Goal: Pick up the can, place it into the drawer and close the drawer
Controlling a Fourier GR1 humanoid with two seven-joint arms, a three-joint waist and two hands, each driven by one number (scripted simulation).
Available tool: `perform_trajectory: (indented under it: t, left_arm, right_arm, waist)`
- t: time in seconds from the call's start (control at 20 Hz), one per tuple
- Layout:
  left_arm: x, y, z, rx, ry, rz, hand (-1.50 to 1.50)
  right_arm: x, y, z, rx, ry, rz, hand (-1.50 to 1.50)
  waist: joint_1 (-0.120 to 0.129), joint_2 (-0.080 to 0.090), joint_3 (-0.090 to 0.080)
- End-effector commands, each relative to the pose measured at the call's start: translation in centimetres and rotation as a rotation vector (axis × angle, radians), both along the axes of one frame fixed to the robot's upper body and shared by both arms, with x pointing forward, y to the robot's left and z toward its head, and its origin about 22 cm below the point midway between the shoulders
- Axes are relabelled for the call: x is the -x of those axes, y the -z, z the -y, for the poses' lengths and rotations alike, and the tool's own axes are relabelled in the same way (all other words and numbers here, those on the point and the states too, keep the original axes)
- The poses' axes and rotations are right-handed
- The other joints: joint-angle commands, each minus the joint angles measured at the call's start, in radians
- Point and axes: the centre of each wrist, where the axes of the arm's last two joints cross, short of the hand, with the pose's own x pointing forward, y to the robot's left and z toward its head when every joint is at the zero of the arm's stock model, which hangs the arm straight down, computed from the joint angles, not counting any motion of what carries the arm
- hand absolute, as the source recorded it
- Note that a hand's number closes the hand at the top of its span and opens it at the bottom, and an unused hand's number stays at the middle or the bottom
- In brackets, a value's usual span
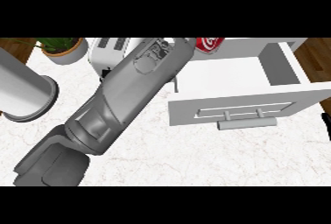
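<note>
A red can (209, 43) with white lettering shows at the top edge, just behind the open white drawer (282, 65). Only its lower part is visible. My left forearm (123, 96) runs from the lower left up to the top centre. My left hand (167, 46) ends right beside the can, on its left, and is mostly hidden by the wrist and the picture's edge. I cannot see whether it touches the can. The drawer is pulled out toward me, its inside bare, its front panel (194, 107) and bar handle (245, 124) facing me. My right hand does not show.
A white toaster (108, 47) stands at the back, partly under my forearm. A potted plant (62, 49) is at the back left. A large grey cylinder (22, 94) stands at the left edge. Marble counter (213, 157) lies in front of the drawer.
</note>
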Motion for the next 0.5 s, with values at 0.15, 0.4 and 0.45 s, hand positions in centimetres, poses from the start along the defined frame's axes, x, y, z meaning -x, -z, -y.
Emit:
perform_trajectory:
  t: [0.15, 0.4, 0.45]
  left_arm:
    - [0.1, 1.5, 0.3, -0.037, -0.039, 0.016, 1.50]
    - [-0.8, 3.1, -0.7, -0.083, -0.057, 0.036, 1.50]
    - [-0.2, 3.0, -0.1, -0.076, -0.071, 0.042, 1.50]
  right_arm:
    - [-0.4, 0.3, 0.8, -0.005, 0.003, 0.007, -1.50]
    - [-1.4, -0.4, -0.6, -0.002, 0.001, 0.019, -1.50]
    - [-0.5, 0.1, 0.1, 0.011, -0.028, 0.018, -1.50]
  waist:
    - [-0.025, 0.002, 0.001]
    - [-0.015, 0.008, 0.000]
    - [-0.042, 0.007, 0.001]
